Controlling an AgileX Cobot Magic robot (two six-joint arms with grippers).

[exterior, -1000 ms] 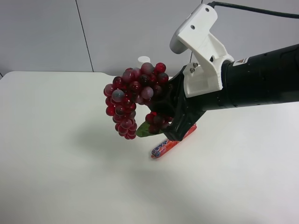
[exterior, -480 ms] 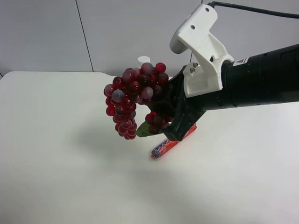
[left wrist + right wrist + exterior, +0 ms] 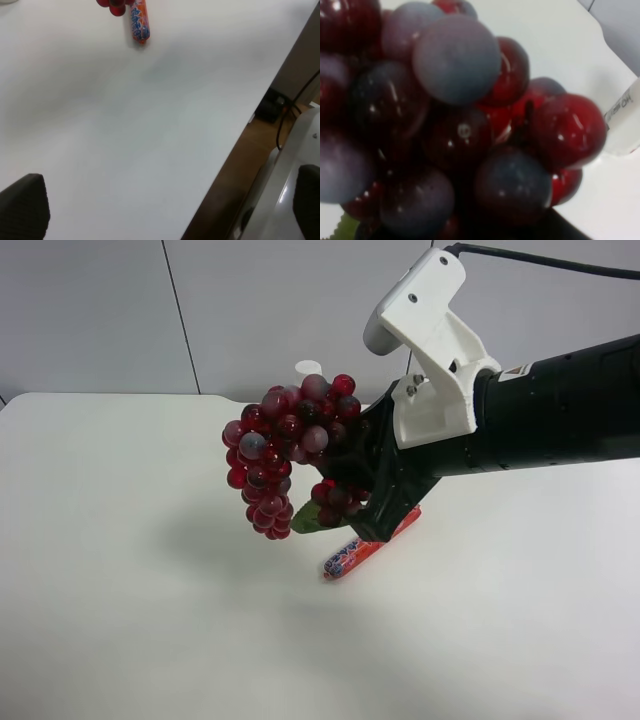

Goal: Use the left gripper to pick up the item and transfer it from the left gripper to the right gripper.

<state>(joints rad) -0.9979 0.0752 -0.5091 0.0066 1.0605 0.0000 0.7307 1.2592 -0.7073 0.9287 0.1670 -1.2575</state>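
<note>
The white surface [image 3: 120, 620] carries little: a red-blue pack [image 3: 350, 556] lies on it, and that pack serves as landmark here. Above the pack and off the surface reaches the thick black arm [image 3: 560, 410] with the white housing. Its right tool [image 3: 352, 492] is clenched on the bunch of grapes [image 3: 280, 455]. The bunch hangs in the air above the pack, mostly to the side away from the arm, and its grapes [image 3: 455, 125] fill the right wrist view. A white bottle [image 3: 307, 368] peeps out behind the bunch, farther back than the pack.

The left tool [image 3: 165, 205] is released: its two tips sit wide apart with nothing between them, well away from the pack [image 3: 139, 22].

I judge the handover to be at its end, since the grapes rest in the right tool alone. What remains calls only for a steady grip, because most of the bunch hangs outside the jaws, and for the left arm to keep clear.
</note>
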